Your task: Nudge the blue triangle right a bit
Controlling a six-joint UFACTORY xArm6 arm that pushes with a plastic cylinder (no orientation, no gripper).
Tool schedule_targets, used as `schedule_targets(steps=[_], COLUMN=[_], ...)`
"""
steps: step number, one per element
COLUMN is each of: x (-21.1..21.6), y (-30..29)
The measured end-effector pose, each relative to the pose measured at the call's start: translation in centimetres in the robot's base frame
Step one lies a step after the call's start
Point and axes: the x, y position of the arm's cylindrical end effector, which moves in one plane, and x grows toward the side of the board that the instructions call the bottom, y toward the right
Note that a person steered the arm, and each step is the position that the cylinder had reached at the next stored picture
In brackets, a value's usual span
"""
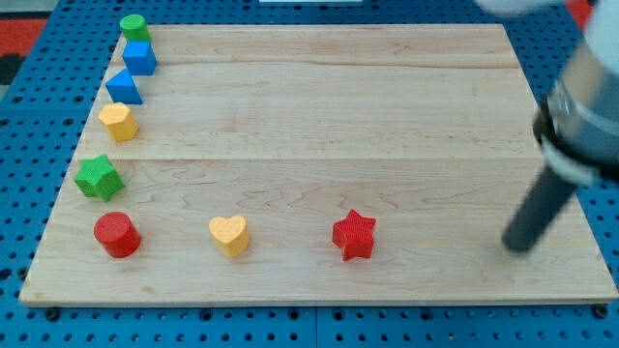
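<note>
**Tip moving at the view's right, blue triangle untouched on the left edge**

No brands, labels or readable writing anywhere in view.

Count: eight blocks on the wooden desk.
- Blue: 2. A blue cube and the blue triangle.
- Green: 2. A green cylinder and a green star.
- Yellow: 2. A yellow heart; the second yellow block has a shape hard to make out, possibly a heart or hexagon.
- Red: 2. A red cylinder and a red star.

Layout: six blocks run down the view's left edge, top to bottom: green cylinder, blue cube, blue triangle, yellow block, green star, red cylinder. Cylinder and cube look touching; the triangle sits just below the cube and just above the yellow block. The yellow heart and red star lie along the view's bottom, well apart.

The arm has no jaws and holds nothing: it is a bare dark rod. The tip is moving near the desk's right edge, well apart from every block; the red star is nearest, the blue triangle far across the desk.

Hard to see: the arm body at the view's upper right is motion-blurred and cut off by the frame. A blue pegboard surrounds the desk.
</note>
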Motion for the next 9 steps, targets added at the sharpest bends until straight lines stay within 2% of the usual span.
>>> schedule_targets(steps=[3, 4, 5, 7, 8, 9], x=[1.6, 1.0, 1.5, 1.1, -0.6, -11.8], y=[-1.0, -12.8, -27.6, -49.8, -50.4, -49.5])
